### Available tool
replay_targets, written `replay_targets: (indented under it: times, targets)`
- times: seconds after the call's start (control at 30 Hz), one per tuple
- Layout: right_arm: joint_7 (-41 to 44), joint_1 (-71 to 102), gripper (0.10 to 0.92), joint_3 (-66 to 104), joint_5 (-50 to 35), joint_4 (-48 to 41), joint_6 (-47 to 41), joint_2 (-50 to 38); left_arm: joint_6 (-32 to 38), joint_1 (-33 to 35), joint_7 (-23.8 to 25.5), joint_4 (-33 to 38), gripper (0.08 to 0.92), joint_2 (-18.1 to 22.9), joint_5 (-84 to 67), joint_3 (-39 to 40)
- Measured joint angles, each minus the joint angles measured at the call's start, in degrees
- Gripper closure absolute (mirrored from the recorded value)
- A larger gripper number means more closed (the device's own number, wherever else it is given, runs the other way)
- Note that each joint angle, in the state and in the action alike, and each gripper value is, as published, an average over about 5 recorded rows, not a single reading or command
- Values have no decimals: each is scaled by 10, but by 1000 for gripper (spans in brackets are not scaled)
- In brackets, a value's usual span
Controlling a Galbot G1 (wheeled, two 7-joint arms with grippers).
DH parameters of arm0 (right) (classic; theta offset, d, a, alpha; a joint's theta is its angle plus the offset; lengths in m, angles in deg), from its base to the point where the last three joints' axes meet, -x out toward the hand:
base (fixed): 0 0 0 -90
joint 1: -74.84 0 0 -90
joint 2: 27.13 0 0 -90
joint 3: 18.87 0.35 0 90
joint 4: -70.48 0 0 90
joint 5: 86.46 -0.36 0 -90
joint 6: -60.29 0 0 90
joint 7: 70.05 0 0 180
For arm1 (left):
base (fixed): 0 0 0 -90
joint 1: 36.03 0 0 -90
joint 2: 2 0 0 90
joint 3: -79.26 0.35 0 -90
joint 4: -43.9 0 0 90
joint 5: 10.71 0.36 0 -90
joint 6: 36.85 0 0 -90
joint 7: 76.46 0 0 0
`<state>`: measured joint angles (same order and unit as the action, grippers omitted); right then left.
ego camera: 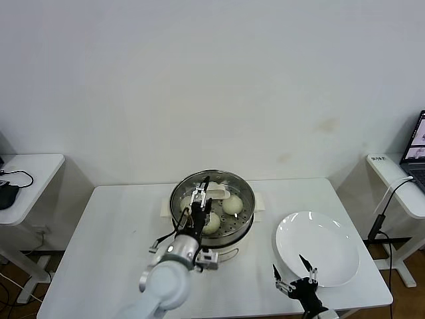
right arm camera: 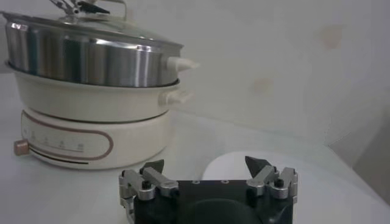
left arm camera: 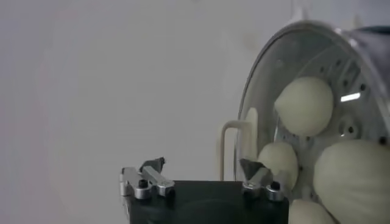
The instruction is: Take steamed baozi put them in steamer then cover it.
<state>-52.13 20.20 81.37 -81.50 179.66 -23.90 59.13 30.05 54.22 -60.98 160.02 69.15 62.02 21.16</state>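
Clear glass cover [ego camera: 216, 193] on shiny steel steamer [ego camera: 244, 222]; smooth round baozi [ego camera: 232, 205] inside; both grippers' fingers spread.

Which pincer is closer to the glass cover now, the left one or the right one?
Left. The left pincer is open right above the cover on the steamer; the right pincer is open, apart, beside the plate.

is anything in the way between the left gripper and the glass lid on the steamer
Nothing visible. The open left gripper hovers right over the round clear glass lid, whose cream-white bar handle sits between its spread fingers. The lid covers the shiny steel steamer, with the cream-white baozi inside.
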Motion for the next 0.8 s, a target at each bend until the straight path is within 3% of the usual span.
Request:
replay_targets:
  times: [0.23,0.43,0.6,0.8]
  targets:
    - [-1,3,203,4,-10,3,5,-9,25,93,-45,97,177,-10,-51,-53]
    - [-2,9,203,2,-18,11,7,-20,66,200,-137,159,177,-5,-198,-151]
    - [-2,15,202,-4,-24,16,7,-25,124,293,-212,174,177,5,-384,-244]
    - [-5,27,202,-10,-37,24,4,-36,209,394,-254,162,177,11,-599,-318]
